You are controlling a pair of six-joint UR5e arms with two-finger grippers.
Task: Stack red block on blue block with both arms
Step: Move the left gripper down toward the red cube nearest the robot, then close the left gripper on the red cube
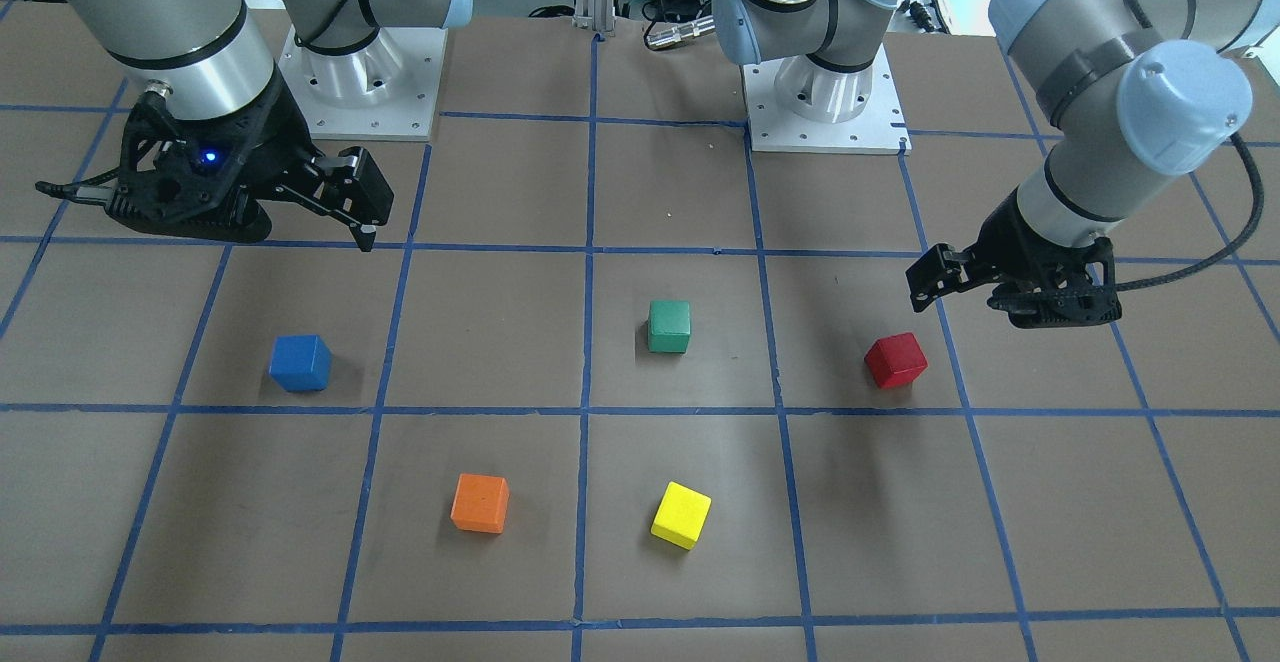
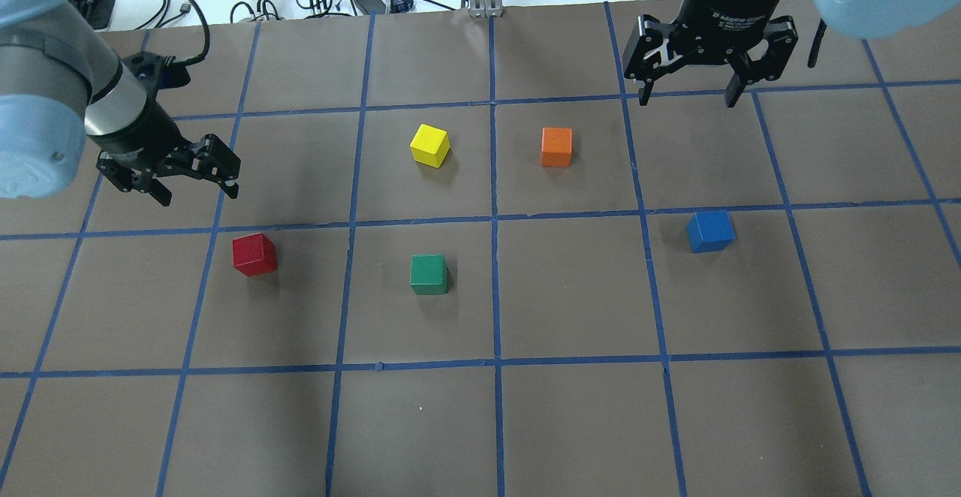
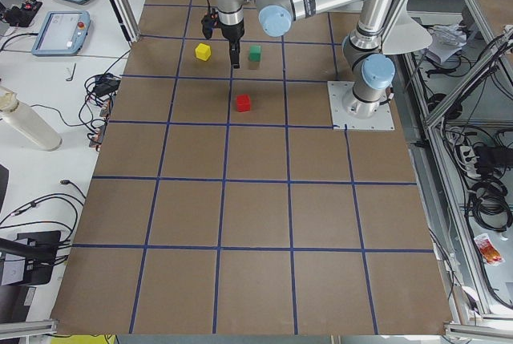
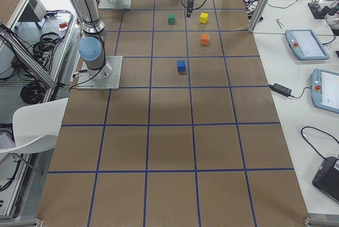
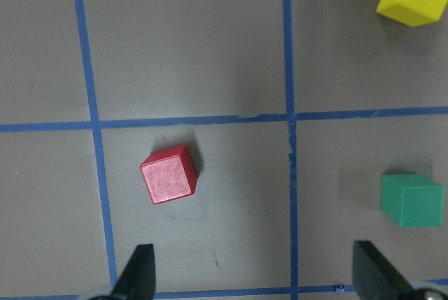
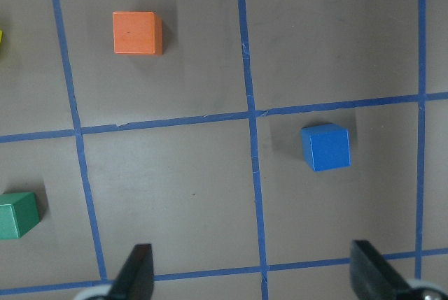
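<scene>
The red block (image 2: 254,254) sits on the brown table on the left side, also in the left wrist view (image 5: 169,174), but on the right in the front view. The blue block (image 2: 709,231) sits on the right side, also in the right wrist view (image 6: 325,147), but on the left in the front view. My left gripper (image 2: 199,195) is open and empty, raised above the table just beyond the red block. My right gripper (image 2: 687,99) is open and empty, raised well beyond the blue block. In each wrist view the two fingertips (image 5: 140,272) (image 6: 136,272) stand wide apart.
A green cube (image 2: 429,274) sits mid-table. A yellow cube (image 2: 430,145) and an orange cube (image 2: 556,147) sit farther out. The arm base plates (image 1: 360,82) (image 1: 825,102) stand at the robot's edge. Blue tape lines grid the table.
</scene>
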